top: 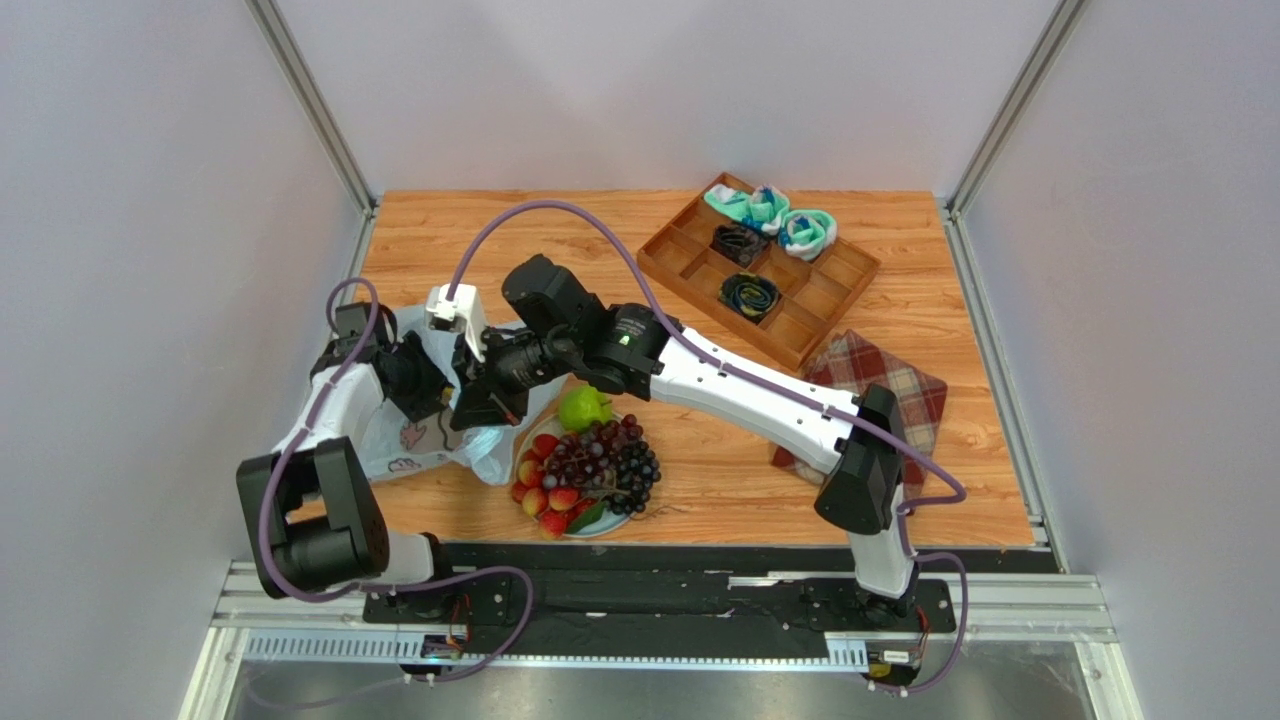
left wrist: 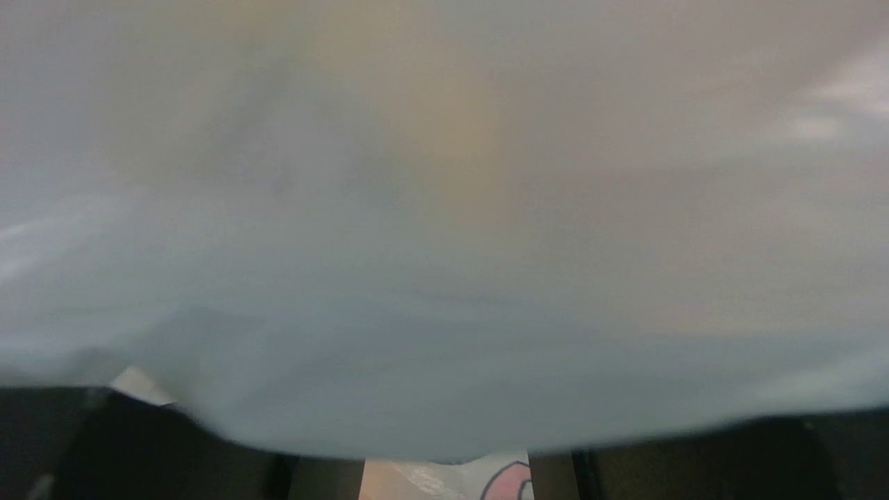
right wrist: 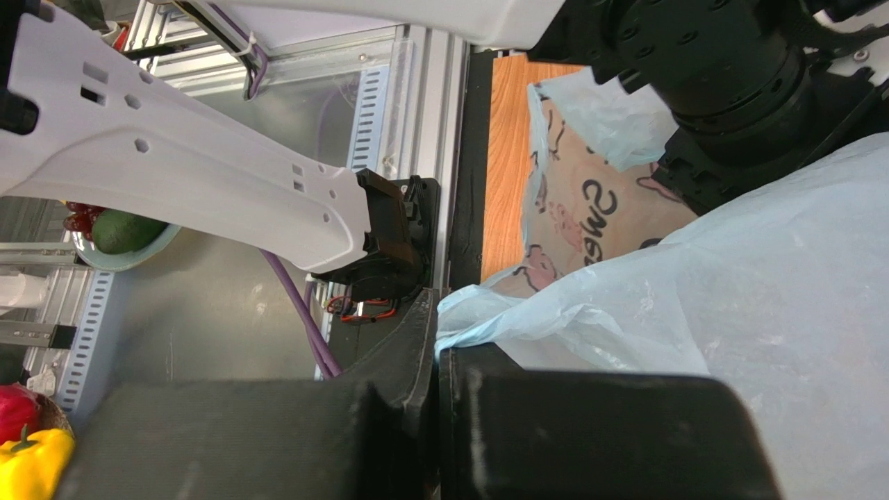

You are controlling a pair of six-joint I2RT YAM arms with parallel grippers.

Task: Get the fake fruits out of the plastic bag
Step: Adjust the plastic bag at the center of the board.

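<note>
The right gripper (right wrist: pixel 436 339) is clamped on the plastic bag (top: pixel 451 432); the left gripper (top: pixel 433 393) is buried in it, about half open. A hard pull may tear the bag or knock the fruits (top: pixel 594 462) just beside it.

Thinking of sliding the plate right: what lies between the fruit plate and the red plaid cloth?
Top view: only bare wood-grain tabletop separates the pale plate of plastic fruits from the red plaid cloth.
</note>
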